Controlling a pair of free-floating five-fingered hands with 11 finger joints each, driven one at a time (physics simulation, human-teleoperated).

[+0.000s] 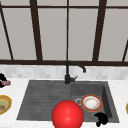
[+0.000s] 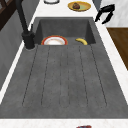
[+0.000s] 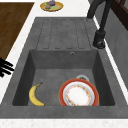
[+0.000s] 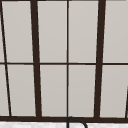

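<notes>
**Hands at the sink**

The right hand (image 1: 101, 119) hovers over the front rim of the sink (image 1: 37, 100), fingers loosely apart, empty, closest to the banana (image 3: 35, 95) lying in the basin beside the red-rimmed plate (image 1: 91, 103). The left hand (image 1: 3, 80) waits far left of the sink, fingers curled on a small object (image 1: 6, 82).

The front view faces the sink (image 1: 37, 100) and window (image 1: 52, 32) head-on. The left and right side views look down along the sink from opposite ends, close in, sharing the plate (image 2: 54, 41) and faucet (image 3: 99, 30). The upper view faces the window panes, catching the faucet's top.
</notes>
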